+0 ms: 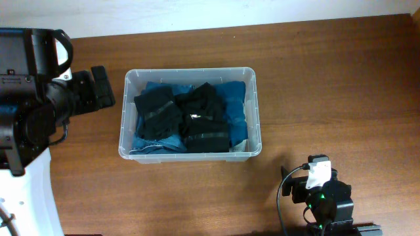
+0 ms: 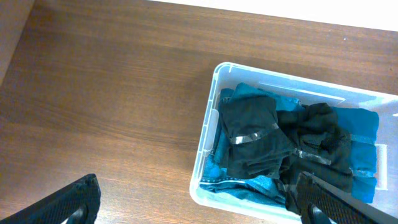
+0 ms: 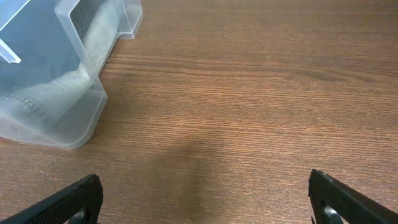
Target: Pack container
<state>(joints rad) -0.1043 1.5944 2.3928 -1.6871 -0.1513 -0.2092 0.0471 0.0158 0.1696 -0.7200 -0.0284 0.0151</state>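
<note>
The clear plastic container (image 1: 253, 111) stands on the wooden table, holding folded blue jeans (image 1: 233, 98) with black garments (image 1: 187, 117) on top. In the left wrist view the container (image 2: 205, 149) shows with the black clothes (image 2: 273, 140) over the blue ones (image 2: 360, 124). My left gripper (image 2: 199, 211) is open and empty, just left of the container's near corner; in the overhead view it (image 1: 102, 85) sits left of the bin. My right gripper (image 3: 205, 205) is open and empty over bare table, right of the container's corner (image 3: 81, 118); overhead it (image 1: 318, 180) is at the front right.
The brown wooden table (image 1: 328, 85) spreads around the container. A pale wall edge (image 1: 197, 13) runs along the back. The left arm's white base (image 1: 26, 196) stands at the front left.
</note>
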